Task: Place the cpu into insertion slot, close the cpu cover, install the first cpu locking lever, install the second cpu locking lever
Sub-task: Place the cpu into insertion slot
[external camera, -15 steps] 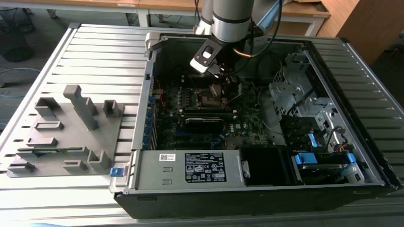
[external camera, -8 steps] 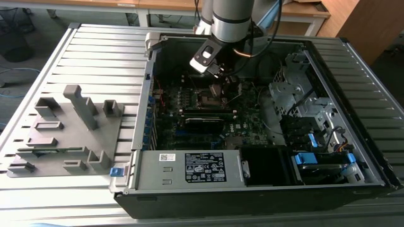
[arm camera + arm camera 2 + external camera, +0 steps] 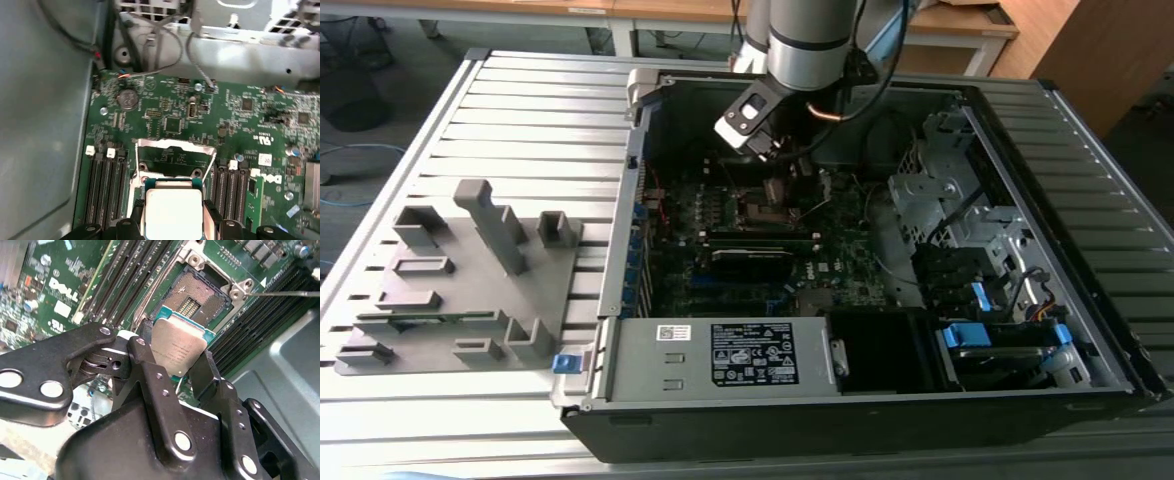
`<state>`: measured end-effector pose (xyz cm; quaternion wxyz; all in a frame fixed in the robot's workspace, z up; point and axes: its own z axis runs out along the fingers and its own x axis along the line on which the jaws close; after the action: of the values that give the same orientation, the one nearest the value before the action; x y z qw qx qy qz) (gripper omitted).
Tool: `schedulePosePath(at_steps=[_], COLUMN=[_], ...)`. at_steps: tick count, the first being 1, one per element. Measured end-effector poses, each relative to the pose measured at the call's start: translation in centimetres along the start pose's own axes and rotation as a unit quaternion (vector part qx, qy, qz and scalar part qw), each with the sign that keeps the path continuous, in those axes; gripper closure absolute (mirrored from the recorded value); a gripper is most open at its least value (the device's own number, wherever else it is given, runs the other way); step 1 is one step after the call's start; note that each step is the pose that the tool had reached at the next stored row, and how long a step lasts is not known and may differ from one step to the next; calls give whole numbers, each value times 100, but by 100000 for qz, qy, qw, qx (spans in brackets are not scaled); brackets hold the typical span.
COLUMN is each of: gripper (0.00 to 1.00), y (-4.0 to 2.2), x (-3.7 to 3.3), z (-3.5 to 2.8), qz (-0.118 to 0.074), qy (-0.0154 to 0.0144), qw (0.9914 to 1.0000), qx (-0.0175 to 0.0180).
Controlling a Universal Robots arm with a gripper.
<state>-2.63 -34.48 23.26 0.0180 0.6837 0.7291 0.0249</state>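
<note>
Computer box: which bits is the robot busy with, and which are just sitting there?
Job: cpu in the pincer, insertion slot, cpu cover.
Just there: memory slots, round battery, grey rack.

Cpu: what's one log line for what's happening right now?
gripper: shut on cpu | cpu: held close to insertion slot, not seated | insertion slot: empty | cpu cover: open

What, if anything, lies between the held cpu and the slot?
Nothing visible. The gripper holds the cpu close to the open slot, whose centre is bare; the cover is swung up, clear of it.
</note>
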Motion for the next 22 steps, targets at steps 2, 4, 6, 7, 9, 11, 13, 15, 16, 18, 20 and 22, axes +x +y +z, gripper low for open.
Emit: schedulePosePath(at_steps=[2,4,6,7,9,11,13,15,16,18,20,22], gripper=[46,46,46,46,46,46,46,46,46,46,46,46], y=[0,-1,-4,-15,-40,-48,-51,-53,-53,-53,-53,-52], x=[0,0,-1,1,3,3,3,2,3,3,3,3], z=[4,7,8,11,16,26,39,48,53,53,53,56], qz=[1823,3229,3283,3288,3275,3257,3255,3281,3286,3290,3289,3284], qy=[-109,-202,-213,-196,-198,-97,21,275,431,438,439,469], qw=[99983,99948,99946,99946,99946,99947,99947,99946,99945,99945,99945,99945], qx=[-13,-16,-19,-31,-30,-31,-31,-30,-36,-36,-35,191])
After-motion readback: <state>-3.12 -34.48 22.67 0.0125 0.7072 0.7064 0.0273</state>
